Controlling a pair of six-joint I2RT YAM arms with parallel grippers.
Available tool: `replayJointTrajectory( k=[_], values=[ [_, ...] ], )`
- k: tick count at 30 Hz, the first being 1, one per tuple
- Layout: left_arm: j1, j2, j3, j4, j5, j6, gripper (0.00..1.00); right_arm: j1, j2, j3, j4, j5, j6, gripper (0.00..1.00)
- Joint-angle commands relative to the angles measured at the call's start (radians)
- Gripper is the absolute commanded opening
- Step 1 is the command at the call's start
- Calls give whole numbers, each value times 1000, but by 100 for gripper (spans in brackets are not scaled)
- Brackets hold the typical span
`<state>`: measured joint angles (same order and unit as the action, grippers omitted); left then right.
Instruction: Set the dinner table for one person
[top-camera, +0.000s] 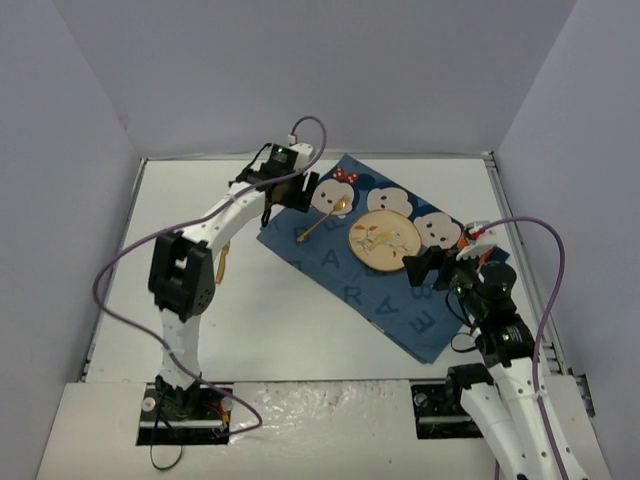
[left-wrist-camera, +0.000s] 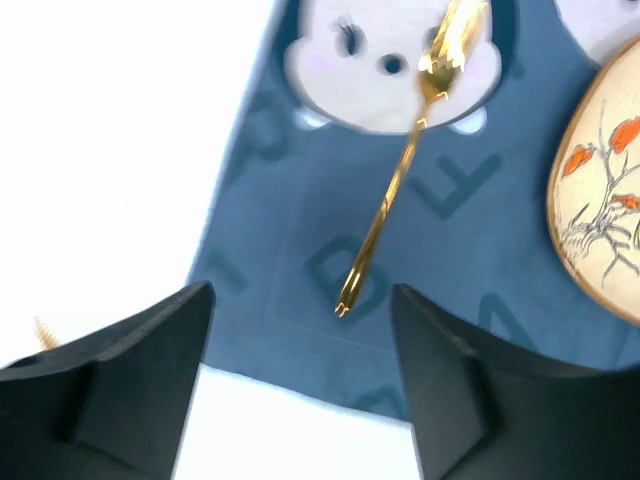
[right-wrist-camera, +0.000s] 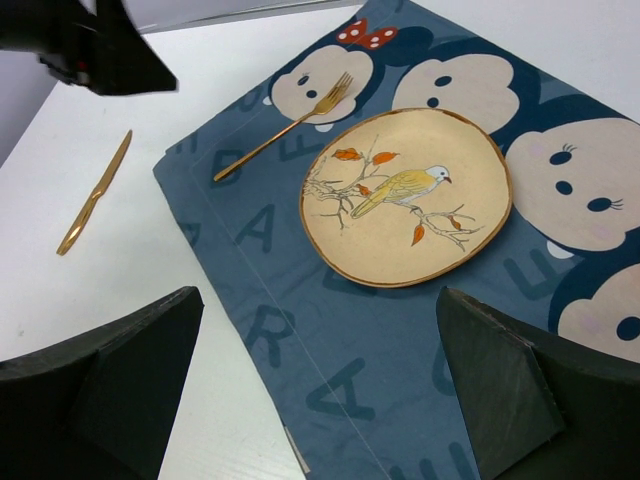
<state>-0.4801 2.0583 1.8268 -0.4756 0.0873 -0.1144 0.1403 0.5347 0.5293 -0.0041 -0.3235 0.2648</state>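
The white dinner table (top-camera: 290, 320) carries a dark blue cloth (top-camera: 400, 290) printed with letters and mouse faces. A cream plate (top-camera: 383, 240) with a bird design sits on the cloth; it also shows in the right wrist view (right-wrist-camera: 405, 195). A gold fork (top-camera: 322, 221) lies on the cloth left of the plate, seen in the left wrist view (left-wrist-camera: 400, 175) and right wrist view (right-wrist-camera: 285, 128). A gold knife (top-camera: 222, 262) lies on the bare table left of the cloth (right-wrist-camera: 93, 193). My left gripper (left-wrist-camera: 300, 330) is open and empty well above the table near the fork. My right gripper (right-wrist-camera: 315, 370) is open and empty over the cloth's near part.
Pale lavender-grey walls (top-camera: 300, 70) surround the table on three sides. Purple cables (top-camera: 120, 260) loop off both arms. The left arm (top-camera: 185, 275) stretches across the left half of the table.
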Motion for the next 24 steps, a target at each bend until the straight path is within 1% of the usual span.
replayJointTrajectory(
  k=[1,2,4,5,7,10,13,18,24],
  values=[
    [101,-345,-325,151,-74,-116,74,12,-13,36,56,-47,12,100],
    [115,-373,-366,151,-81,-127,77,13,-17,34,56,-51,14,100],
    [162,-456,-490,141,-125,-137,78,15,-24,35,56,-61,17,100],
    [197,-497,-527,135,-148,-142,79,15,-33,32,56,-66,19,100],
    [243,-530,-625,139,-154,-151,78,15,-47,29,56,-73,20,100],
    [299,-541,-672,132,-151,-161,73,17,-61,24,56,-85,22,100],
    [331,-519,-689,117,-171,-176,68,24,-71,19,55,-93,25,100],
    [353,-474,-702,125,-201,-185,63,29,-89,19,52,-103,28,100],
    [364,-379,-680,142,-146,-199,52,32,-106,20,37,-106,33,100]
  ],
)
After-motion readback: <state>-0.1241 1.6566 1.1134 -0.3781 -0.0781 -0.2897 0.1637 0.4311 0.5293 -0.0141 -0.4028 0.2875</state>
